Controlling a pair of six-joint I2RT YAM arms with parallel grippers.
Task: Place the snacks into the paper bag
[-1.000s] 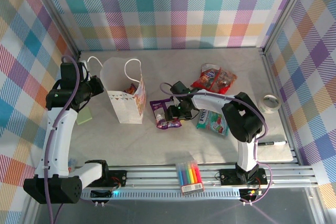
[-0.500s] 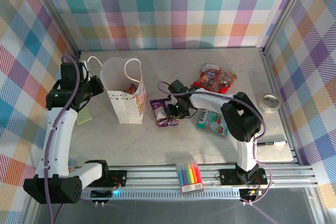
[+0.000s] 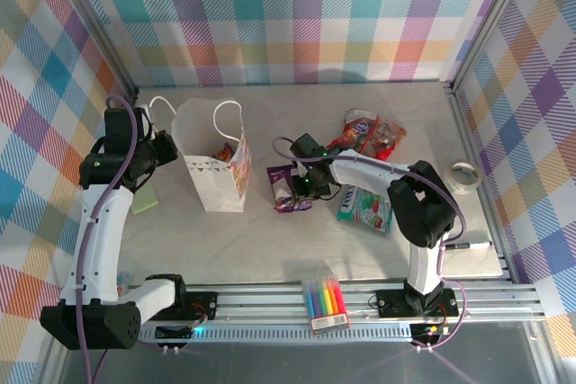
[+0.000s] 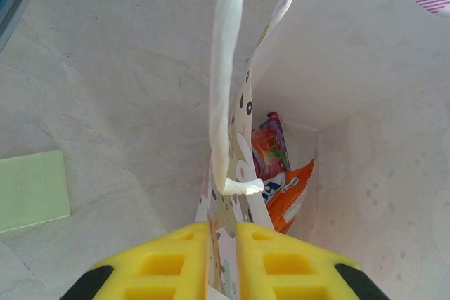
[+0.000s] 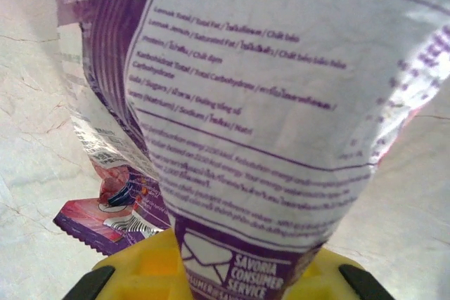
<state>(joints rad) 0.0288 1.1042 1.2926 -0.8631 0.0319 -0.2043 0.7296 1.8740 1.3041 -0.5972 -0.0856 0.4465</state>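
Observation:
The white paper bag (image 3: 214, 166) with the animal print stands open at the left. My left gripper (image 3: 173, 145) is slightly open above the bag's wall (image 4: 223, 173), holding nothing between yellow fingers (image 4: 158, 265). Inside the bag lie an orange snack (image 4: 290, 194) and a red-and-purple one (image 4: 267, 147). My right gripper (image 3: 295, 188) is shut on a purple snack (image 5: 267, 103), whose printed back fills its wrist view. The other end of the same snack (image 5: 116, 210) shows under it. A red snack (image 3: 369, 135) and a teal-and-white snack (image 3: 364, 209) lie to the right.
A pack of coloured markers (image 3: 326, 303) sits on the front rail. A roll of tape (image 3: 464, 177) and a black pen (image 3: 466, 245) lie at the right edge. A green note (image 3: 144, 197) lies left of the bag, also in the left wrist view (image 4: 31, 189).
My right gripper has closed on the purple snack and raised it slightly off the table. The left arm and the bag have not moved.

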